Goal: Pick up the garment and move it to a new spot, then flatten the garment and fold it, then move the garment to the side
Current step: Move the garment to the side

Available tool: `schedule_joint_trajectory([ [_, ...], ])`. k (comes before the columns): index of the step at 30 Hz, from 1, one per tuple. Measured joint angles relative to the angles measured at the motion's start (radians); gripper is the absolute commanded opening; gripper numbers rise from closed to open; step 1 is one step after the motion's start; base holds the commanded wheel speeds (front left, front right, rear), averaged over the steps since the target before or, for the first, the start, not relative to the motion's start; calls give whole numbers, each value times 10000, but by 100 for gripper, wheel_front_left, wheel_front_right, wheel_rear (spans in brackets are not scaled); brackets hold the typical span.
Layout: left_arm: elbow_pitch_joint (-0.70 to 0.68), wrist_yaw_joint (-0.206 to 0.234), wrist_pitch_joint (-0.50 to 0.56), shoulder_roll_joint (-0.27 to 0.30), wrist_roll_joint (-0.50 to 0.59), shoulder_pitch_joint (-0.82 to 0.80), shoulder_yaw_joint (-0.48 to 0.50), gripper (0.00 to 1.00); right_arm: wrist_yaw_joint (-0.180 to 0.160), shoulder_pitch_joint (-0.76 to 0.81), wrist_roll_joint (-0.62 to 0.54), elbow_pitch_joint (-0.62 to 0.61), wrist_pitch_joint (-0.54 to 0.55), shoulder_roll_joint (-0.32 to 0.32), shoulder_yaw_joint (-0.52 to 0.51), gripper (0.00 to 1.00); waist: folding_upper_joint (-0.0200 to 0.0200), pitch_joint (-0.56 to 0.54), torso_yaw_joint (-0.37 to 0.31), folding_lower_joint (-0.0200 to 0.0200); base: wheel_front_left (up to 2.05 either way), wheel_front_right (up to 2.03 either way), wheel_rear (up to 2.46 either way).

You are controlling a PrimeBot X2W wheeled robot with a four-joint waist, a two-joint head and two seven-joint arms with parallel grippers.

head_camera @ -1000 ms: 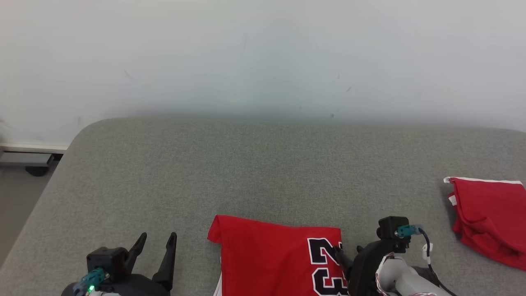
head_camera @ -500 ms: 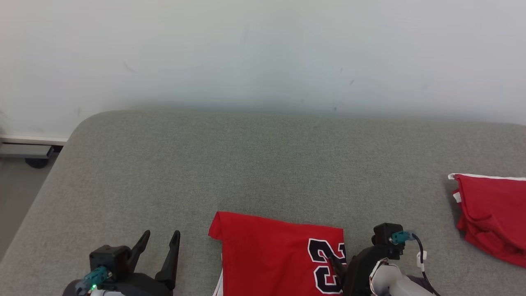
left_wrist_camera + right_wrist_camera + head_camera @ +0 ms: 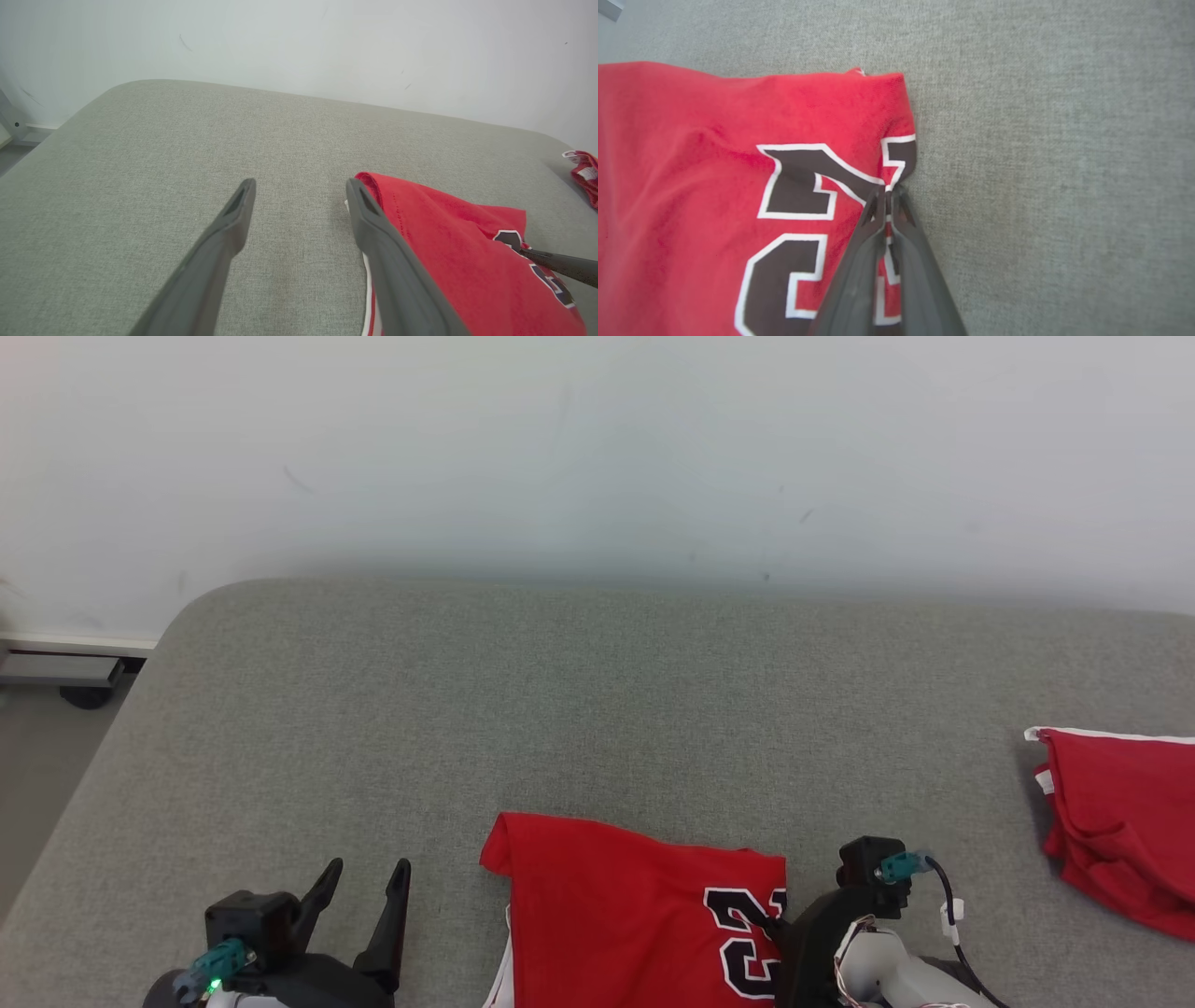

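Observation:
The garment (image 3: 616,905) is a folded red jersey with black, white-edged numbers, lying on the grey surface at the bottom middle of the head view. My right gripper (image 3: 767,926) is at its right edge; in the right wrist view its two fingers are pinched shut on the garment (image 3: 738,140) edge at the numbers, gripper (image 3: 888,192). My left gripper (image 3: 366,875) stands open to the left of the garment, nothing between its fingers (image 3: 233,219); the red cloth (image 3: 448,242) lies just beside its right finger.
A second red cloth (image 3: 1120,821) with white trim lies crumpled at the right edge of the grey padded surface (image 3: 597,709). A pale wall rises behind it. At the far left the surface's rounded corner drops to the floor, where a wheeled base (image 3: 65,677) stands.
My right gripper has shut on the garment's right edge, which now puckers slightly. The head camera has tilted a little, shifting the whole picture. The left gripper stays open.

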Motion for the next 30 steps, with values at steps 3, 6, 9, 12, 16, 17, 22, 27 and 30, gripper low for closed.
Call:
schedule_joint_trajectory([
  [3, 4, 0, 12, -10, -2, -4, 0, 100, 2, -102, -215, -130, 52, -173, 27, 0, 0, 9, -27, 0, 0, 0, 0],
  [6, 17, 0, 12, -29, -4, -10, 0, 100, 0, -407, -479, -280, 52, -665, 33, 0, 0, 7, -61, 1, 0, 0, 0],
  [9, 33, 21, 8, -29, -10, -4, 44, 100, 0, -655, -867, -495, 42, -1225, -21, 0, 0, -18, -125, 0, 0, 0, 0],
  [12, 40, 79, -8, -21, -35, 16, 127, 100, 0, -788, -1143, -731, 36, -1672, -142, 0, 0, -53, -223, 0, 0, 0, 0],
  [16, 38, 90, -50, -25, -35, 42, 176, 100, 0, -829, -1561, -938, 40, -2217, -366, 0, 0, -96, -393, 0, 0, 0, 0],
  [17, 36, 90, -50, -36, -35, 44, 167, 100, 0, -844, -1634, -982, 44, -2345, -443, 0, 0, -104, -437, 0, 0, 0, 0],
  [22, 38, 90, -52, -125, -35, 54, 29, 100, 0, -1098, -1916, -1331, 190, -2780, -930, 0, 0, -135, -648, 0, 0, 0, 0],
  [27, 52, 88, -52, -157, -35, 55, -48, 100, 0, -1233, -2138, -1770, 451, -3164, -1463, 0, 1, -169, -736, 0, 0, 0, 0],
  [30, 67, 88, -56, -163, -35, 56, -65, 100, 0, -1234, -2268, -2027, 677, -3283, -1755, 0, 0, -194, -757, 0, 0, 0, 0],
])
